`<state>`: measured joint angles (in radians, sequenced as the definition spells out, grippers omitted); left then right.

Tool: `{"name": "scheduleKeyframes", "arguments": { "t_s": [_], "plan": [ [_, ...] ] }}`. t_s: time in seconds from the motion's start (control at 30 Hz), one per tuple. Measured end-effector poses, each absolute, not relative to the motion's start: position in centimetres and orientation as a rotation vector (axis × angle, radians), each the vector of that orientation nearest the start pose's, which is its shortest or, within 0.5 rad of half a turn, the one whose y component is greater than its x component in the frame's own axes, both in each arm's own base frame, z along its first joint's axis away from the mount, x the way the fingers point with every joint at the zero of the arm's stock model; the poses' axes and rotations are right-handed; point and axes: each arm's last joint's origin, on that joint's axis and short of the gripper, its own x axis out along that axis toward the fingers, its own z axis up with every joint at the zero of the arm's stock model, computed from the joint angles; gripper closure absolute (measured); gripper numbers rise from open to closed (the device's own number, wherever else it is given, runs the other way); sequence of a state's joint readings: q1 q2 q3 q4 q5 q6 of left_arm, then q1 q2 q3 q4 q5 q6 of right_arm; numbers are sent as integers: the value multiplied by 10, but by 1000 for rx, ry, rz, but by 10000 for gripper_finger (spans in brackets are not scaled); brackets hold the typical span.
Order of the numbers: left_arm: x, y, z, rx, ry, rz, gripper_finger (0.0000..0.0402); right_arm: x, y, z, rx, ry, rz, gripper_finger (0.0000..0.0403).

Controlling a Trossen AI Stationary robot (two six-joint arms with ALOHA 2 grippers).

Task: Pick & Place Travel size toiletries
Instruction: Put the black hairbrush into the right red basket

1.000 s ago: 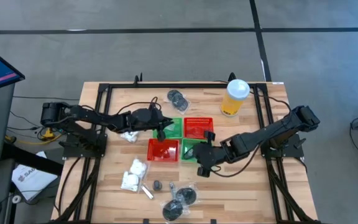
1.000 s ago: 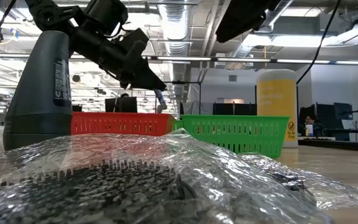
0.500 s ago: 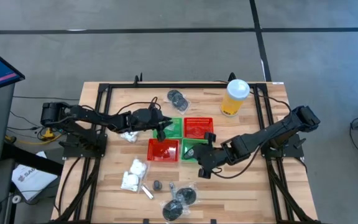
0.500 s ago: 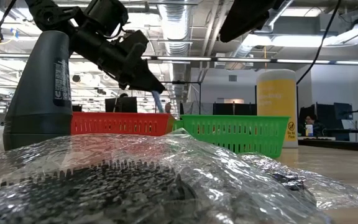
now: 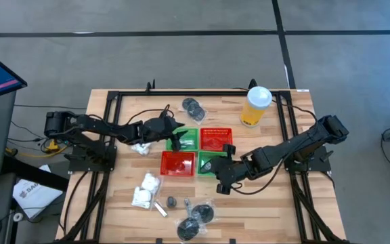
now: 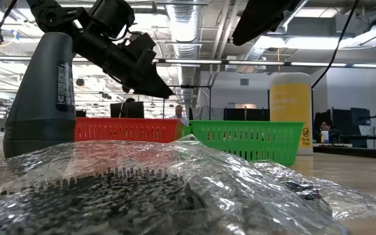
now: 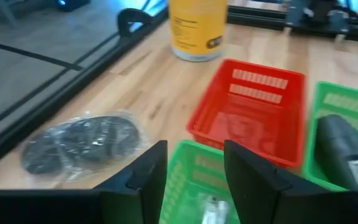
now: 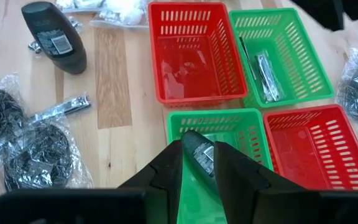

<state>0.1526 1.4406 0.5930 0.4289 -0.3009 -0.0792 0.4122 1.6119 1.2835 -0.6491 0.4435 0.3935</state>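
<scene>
A: From above I see the left gripper [image 5: 176,142] over the far green basket [image 5: 189,137], fingers parted, empty.

B: My right wrist view shows a silvery tube [image 8: 266,67] there, and the right gripper [image 8: 197,163] part open above a dark bottle [image 8: 197,152].

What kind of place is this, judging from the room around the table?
Probably a robotics lab or an open workshop: a wooden table on bare concrete floor, exposed ceiling ducts, and desks with monitors behind it.
</scene>
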Motion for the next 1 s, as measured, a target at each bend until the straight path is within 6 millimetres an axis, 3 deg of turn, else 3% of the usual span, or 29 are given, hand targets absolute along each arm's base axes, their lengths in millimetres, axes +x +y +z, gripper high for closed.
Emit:
{"name": "scheduleKeyframes", "arguments": {
  "t_s": [0.17, 0.47, 0.77, 1.0],
  "plan": [
    [272, 70, 183, -76, 397, 496, 254, 311, 122, 267, -40, 863, -202, 321],
    [259, 120, 183, -204, 378, 526, 261, 314, 116, 267, -45, 866, -216, 321],
    [289, 163, 172, -256, 410, 531, 270, 316, 103, 266, -111, 900, -222, 321],
    [300, 188, 155, -330, 529, 577, 271, 316, 90, 263, -116, 950, -263, 321]
  ]
}}
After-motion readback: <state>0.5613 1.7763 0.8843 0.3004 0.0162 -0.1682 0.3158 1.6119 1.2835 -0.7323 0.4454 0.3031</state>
